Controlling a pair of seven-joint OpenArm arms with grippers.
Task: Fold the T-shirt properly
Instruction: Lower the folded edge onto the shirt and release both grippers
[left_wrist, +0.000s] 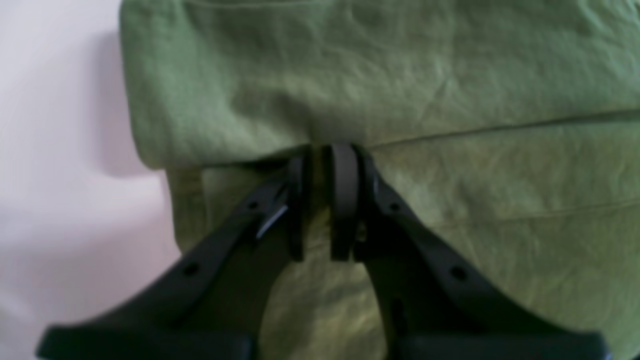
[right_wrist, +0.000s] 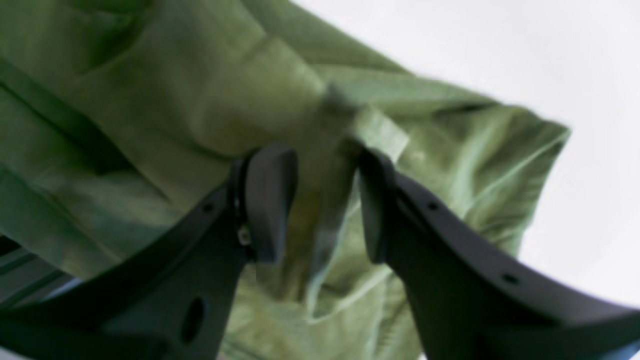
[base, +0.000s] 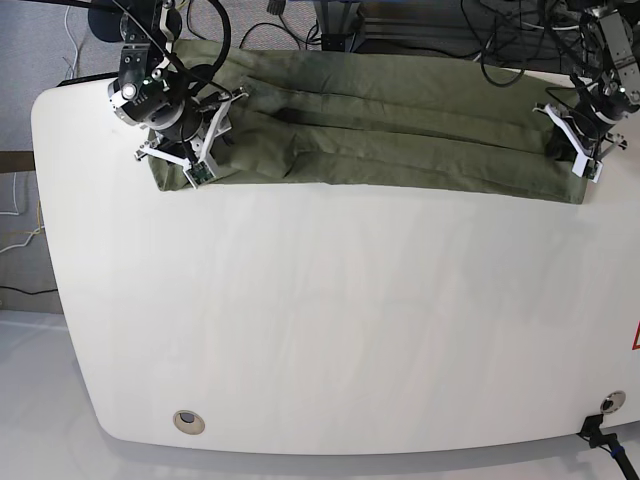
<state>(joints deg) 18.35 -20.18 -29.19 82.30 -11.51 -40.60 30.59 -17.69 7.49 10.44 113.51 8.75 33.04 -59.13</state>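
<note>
The olive-green T-shirt (base: 400, 140) lies folded lengthwise into a long strip along the far edge of the table. At its right end in the base view, my left gripper (base: 578, 140) grips it. The left wrist view has the left gripper (left_wrist: 325, 152) shut on a fold edge of the T-shirt (left_wrist: 450, 75), jaws almost touching. My right gripper (base: 195, 150) is at the strip's left end. From the right wrist camera, the right gripper (right_wrist: 320, 155) is part open over the T-shirt (right_wrist: 175, 90), which shows in the gap between its jaws.
The white table (base: 320, 330) stretches toward the near side in front of the shirt. Cables (base: 500, 40) hang behind the far edge. A round grommet (base: 187, 421) sits near the front left corner, and a small fitting (base: 610, 402) at the front right.
</note>
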